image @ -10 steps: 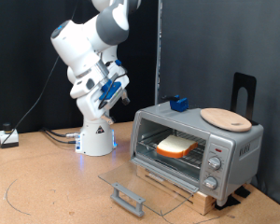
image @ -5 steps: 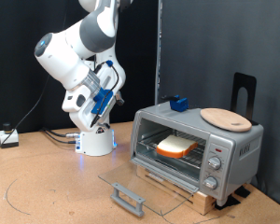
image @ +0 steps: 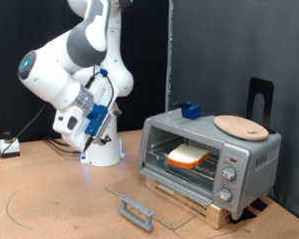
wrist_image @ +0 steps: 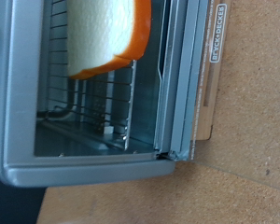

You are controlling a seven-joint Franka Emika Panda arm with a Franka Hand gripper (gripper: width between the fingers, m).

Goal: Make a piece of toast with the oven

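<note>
The oven (image: 211, 155) is a silver toaster oven at the exterior view's right, and its glass door (image: 149, 192) lies open and flat in front of it. The piece of toast (image: 187, 154) lies on the wire rack inside. In the wrist view, the toast (wrist_image: 103, 33) shows with its orange crust on the rack, inside the oven's cavity (wrist_image: 93, 121). My gripper (image: 100, 121) is up in the air at the exterior view's left, well away from the oven. Nothing shows between its fingers. The fingers do not show in the wrist view.
A round light-wood board (image: 241, 125) and a small blue block (image: 192, 111) rest on the oven's top. A black stand (image: 260, 98) rises behind it. The door handle (image: 137, 211) juts out over the brown table. The robot's white base (image: 102, 149) stands at the back left.
The arm has swung back to the exterior view's left and lowered, taking the gripper farther from the oven. The toast, the open door and the oven have not moved.
</note>
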